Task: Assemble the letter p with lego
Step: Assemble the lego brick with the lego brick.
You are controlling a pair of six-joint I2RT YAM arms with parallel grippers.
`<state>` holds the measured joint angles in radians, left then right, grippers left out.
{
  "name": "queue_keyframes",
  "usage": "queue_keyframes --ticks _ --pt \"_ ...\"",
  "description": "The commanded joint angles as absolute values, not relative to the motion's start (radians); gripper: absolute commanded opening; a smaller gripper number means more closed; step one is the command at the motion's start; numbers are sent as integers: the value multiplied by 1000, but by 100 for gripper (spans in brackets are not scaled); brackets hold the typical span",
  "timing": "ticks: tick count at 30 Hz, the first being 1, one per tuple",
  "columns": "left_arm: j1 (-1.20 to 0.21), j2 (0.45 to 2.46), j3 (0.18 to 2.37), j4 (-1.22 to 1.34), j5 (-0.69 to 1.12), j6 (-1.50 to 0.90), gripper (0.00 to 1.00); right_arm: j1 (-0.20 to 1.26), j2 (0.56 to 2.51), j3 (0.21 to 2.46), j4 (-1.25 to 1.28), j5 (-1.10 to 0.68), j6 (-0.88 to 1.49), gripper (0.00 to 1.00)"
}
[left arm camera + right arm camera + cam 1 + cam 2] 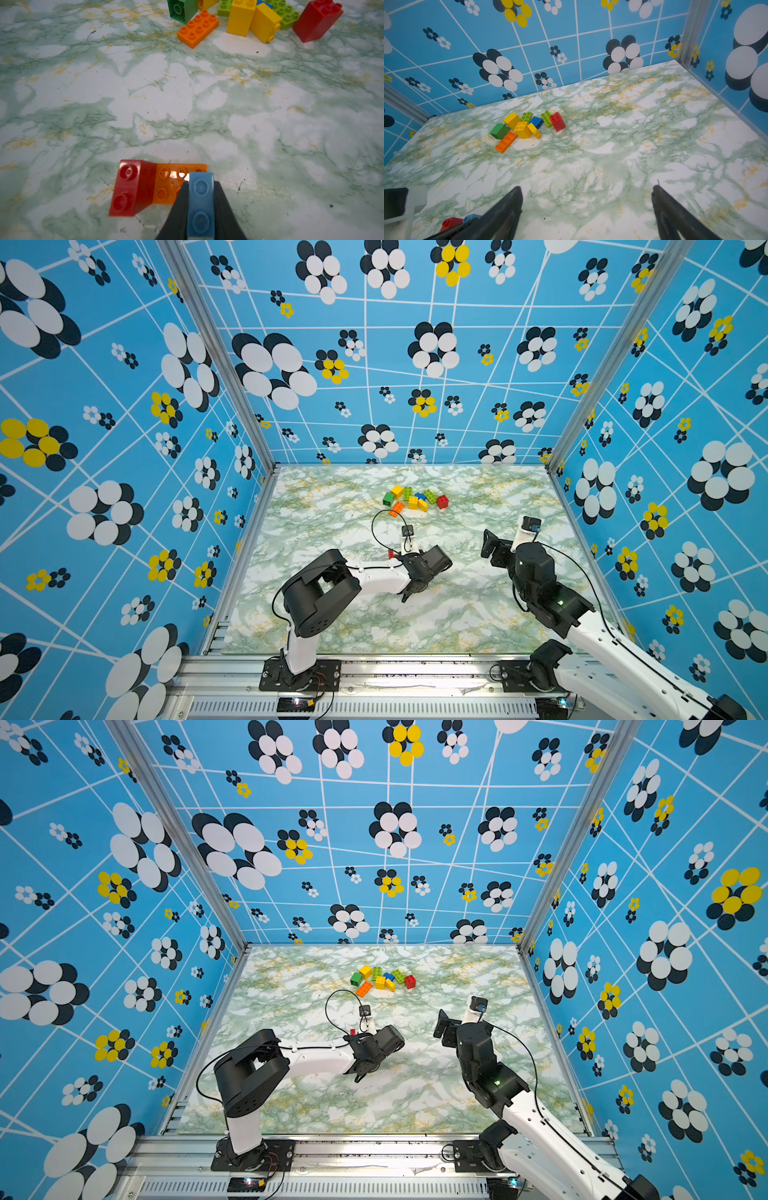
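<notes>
My left gripper (200, 185) is shut on a light blue lego brick (200, 203), which sits low over the marble tabletop (145, 93). That brick joins an orange brick (166, 185) with a red brick (133, 187) at its other end. In both top views only a bit of the red brick (391, 553) (353, 1031) shows beside the left wrist. The loose lego pile (415, 499) (382, 979) (527, 128) lies at the far middle of the table. My right gripper (586, 190) hangs open and empty over bare table, right of the left arm.
The pile holds an orange plate-like brick (197, 28), yellow bricks (241, 16), a green one (180, 10), lime ones (286, 14), a blue one (536, 121) and an upright red one (316, 20). Patterned blue walls (374, 364) enclose the table on three sides.
</notes>
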<state>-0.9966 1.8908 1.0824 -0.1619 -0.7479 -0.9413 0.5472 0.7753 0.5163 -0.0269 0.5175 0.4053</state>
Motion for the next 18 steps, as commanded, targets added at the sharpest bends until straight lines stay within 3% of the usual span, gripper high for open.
queue_keyframes --ticks 1,18 --pt "-1006 1894 1025 -146 -771 -935 0 541 762 496 -23 506 418 98" --pt "-992 1900 978 -37 -761 -879 0 539 800 497 -8 476 430 99"
